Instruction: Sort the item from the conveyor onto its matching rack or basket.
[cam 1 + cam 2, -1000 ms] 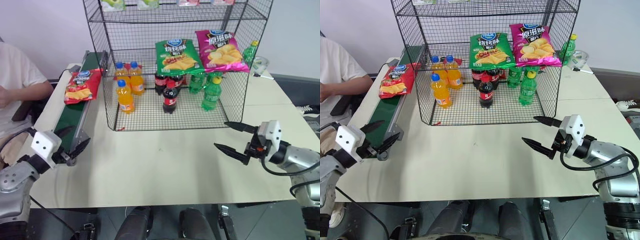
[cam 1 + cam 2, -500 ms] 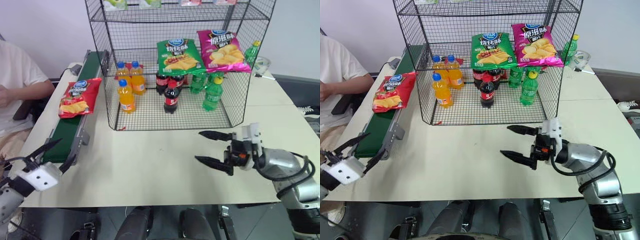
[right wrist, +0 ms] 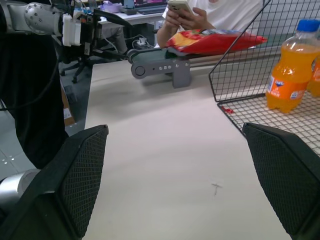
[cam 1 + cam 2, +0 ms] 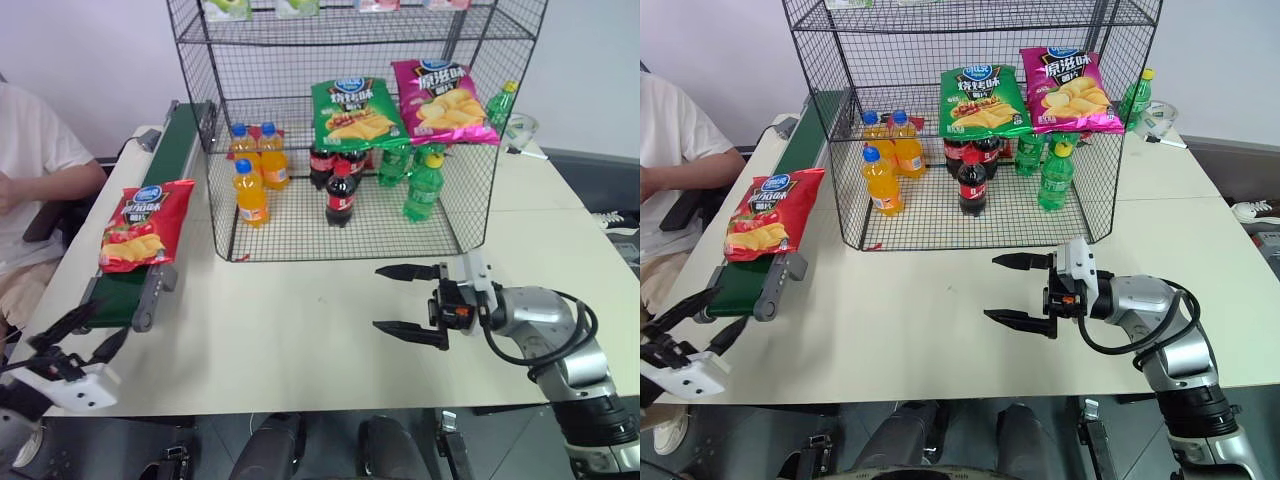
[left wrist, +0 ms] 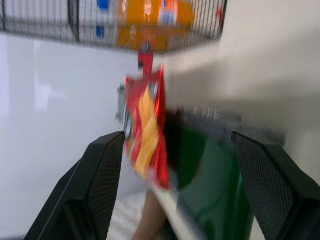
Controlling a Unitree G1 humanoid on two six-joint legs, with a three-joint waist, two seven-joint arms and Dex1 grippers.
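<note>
A pale cream table (image 4: 300, 340) stands before a plain white wall (image 4: 90, 60).

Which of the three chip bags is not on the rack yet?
The red chip bag: it lies on the conveyor, while the green and pink bags sit on the rack.

Legible text on packaging.
</note>
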